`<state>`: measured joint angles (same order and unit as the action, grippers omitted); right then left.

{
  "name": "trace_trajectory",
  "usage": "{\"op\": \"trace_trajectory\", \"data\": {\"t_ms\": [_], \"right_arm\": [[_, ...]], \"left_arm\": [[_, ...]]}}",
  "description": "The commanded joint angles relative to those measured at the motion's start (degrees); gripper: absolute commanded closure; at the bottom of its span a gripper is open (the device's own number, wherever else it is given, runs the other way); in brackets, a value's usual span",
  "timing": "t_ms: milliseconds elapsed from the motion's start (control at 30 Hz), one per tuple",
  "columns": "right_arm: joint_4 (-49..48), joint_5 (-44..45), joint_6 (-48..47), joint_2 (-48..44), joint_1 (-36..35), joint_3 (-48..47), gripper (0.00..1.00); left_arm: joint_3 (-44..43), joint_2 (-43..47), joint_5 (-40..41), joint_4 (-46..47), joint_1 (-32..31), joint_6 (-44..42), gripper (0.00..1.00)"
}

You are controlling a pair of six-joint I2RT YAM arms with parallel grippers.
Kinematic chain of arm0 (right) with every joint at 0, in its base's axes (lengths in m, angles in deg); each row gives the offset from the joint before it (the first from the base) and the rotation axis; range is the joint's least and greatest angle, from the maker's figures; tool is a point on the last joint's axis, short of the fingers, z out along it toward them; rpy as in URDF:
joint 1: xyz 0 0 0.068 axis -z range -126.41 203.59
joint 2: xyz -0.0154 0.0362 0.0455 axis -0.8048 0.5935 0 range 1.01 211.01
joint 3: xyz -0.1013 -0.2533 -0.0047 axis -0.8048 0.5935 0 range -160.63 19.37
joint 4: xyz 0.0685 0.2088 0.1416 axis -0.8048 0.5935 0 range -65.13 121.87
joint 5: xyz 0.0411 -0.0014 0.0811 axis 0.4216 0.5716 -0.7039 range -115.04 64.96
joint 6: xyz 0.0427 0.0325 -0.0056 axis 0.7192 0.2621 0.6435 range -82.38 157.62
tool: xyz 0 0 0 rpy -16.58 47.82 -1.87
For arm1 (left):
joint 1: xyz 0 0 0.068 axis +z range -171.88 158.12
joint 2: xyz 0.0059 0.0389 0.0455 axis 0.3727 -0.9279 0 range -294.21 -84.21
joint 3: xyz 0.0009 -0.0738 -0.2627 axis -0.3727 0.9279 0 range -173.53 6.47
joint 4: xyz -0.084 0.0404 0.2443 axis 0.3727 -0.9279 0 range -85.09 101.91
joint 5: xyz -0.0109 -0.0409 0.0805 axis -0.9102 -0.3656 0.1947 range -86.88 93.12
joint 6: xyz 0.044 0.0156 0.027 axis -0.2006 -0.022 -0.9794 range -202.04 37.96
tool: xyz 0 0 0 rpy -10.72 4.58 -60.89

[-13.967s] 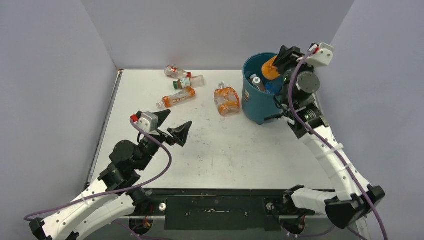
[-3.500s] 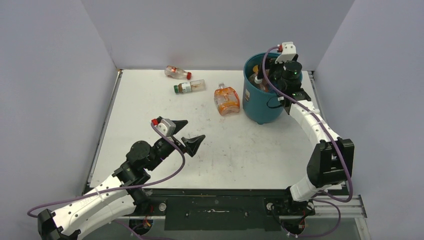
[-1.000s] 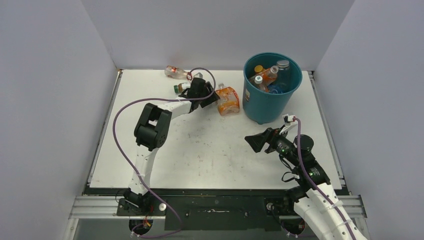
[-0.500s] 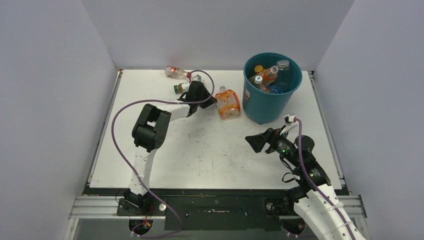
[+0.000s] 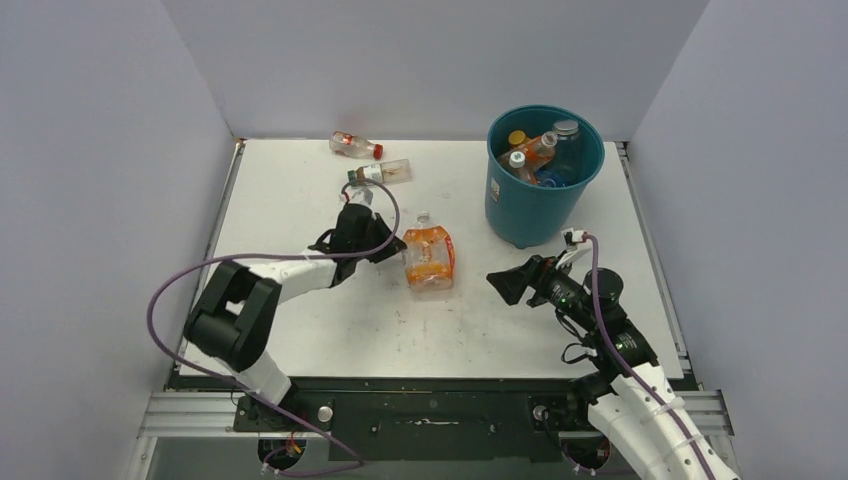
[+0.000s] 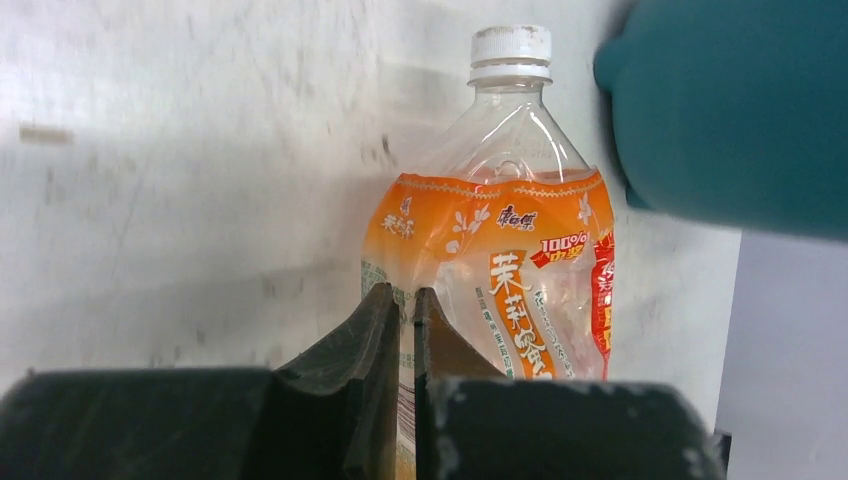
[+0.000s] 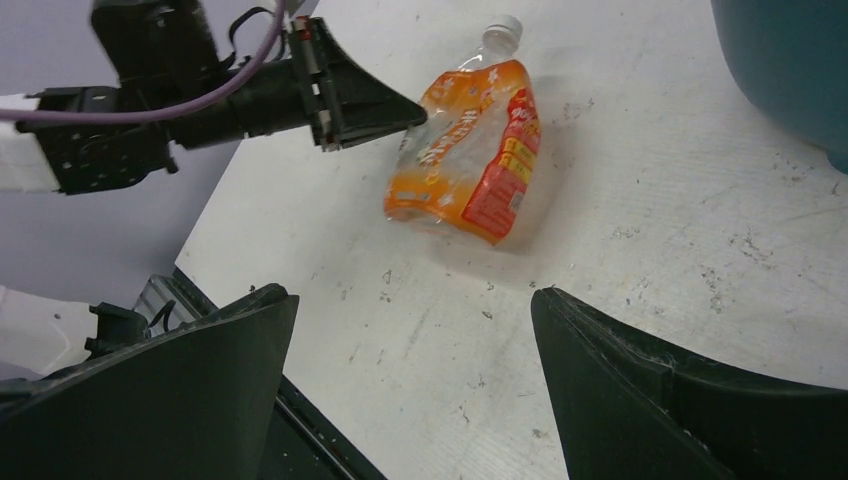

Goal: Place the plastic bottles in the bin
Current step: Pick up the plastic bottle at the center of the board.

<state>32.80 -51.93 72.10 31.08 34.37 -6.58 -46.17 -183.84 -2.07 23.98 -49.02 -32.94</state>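
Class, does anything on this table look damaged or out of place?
The clear plastic bottle with the orange label lies crushed flat mid-table, outside the round teal plastic bin, its edge pinched in the shut left gripper. A small clear red-capped bottle and a green-capped bottle lie near the far edge.

free: table point(image 5: 470, 300) btw bottle point(image 5: 428, 258) & bin point(image 5: 535, 215) | obst: L claw point(image 5: 398, 243) at bottle's left, prob gripping

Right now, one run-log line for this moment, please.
left fingers: shut on edge of crushed orange bottle | right fingers: open, empty | that bottle: mid-table, outside bin | red-capped bottle, green-capped bottle: far table
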Motion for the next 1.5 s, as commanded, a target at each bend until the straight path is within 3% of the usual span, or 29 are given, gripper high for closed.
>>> {"op": "trace_trajectory", "data": {"t_ms": [0,133,300,467,600,867,1100,1200,1300,1333,1367,1400,1467], "right_arm": [[-6.32,0.3,2.18,4.21,-1.94,1.8,0.09],[-9.93,6.92,3.26,11.25,-9.43,3.14,0.07],[-10.41,25.42,4.08,21.41,-24.86,0.85,0.09],[-17.99,30.5,8.15,23.66,-26.8,4.32,0.1],[-25.45,27.69,10.32,25.41,-25.88,5.86,0.1],[-42.38,8.38,14.66,30.18,-19.14,7.89,0.1],[-46.17,0.96,14.76,36.19,-20.58,4.73,0.07],[-45.2,0.53,13.39,38.18,-22.67,2.69,0.0],[-45.6,1.38,13.52,38.29,-23.65,2.29,0.21],[-45.84,1.87,13.77,37.85,-23.64,2.56,0.29],[-45.91,2.38,13.85,36.86,-23.66,2.76,0.35],[-45.85,2.57,13.79,35.58,-23.62,2.83,0.39],[-44.15,2.83,13.08,31.82,-23.25,2.42,0.45]], "left_arm": [[9.44,12.49,-0.72,0.0,-4.44,-2.29,1.0],[20.33,20.19,0.69,2.95,-7.8,-0.09,1.0],[29.03,29.21,1.54,9.79,-10.33,1.76,1.0],[32.78,38.9,3.2,11.03,-12.13,-0.3,1.0],[34.8,44.12,3.2,11.82,-13.61,-1.91,1.0],[38.14,52.16,1.88,14.39,-14.56,-1.01,1.0],[37.19,53.39,0.09,14.71,-14.93,-0.23,1.0],[36.09,52.45,-0.72,14.82,-15.04,-0.16,1.0],[35.03,51.84,-1.91,14.93,-15.15,-0.1,1.0],[34.53,51.82,-2.46,14.47,-15.21,0.09,0.98],[33.92,52.01,-2.98,13.74,-15.26,0.11,0.86],[33.25,52.45,-3.46,12.37,-15.23,0.13,0.63],[31.99,53.96,-4.27,9.68,-15.17,0.06,0.28]]}}
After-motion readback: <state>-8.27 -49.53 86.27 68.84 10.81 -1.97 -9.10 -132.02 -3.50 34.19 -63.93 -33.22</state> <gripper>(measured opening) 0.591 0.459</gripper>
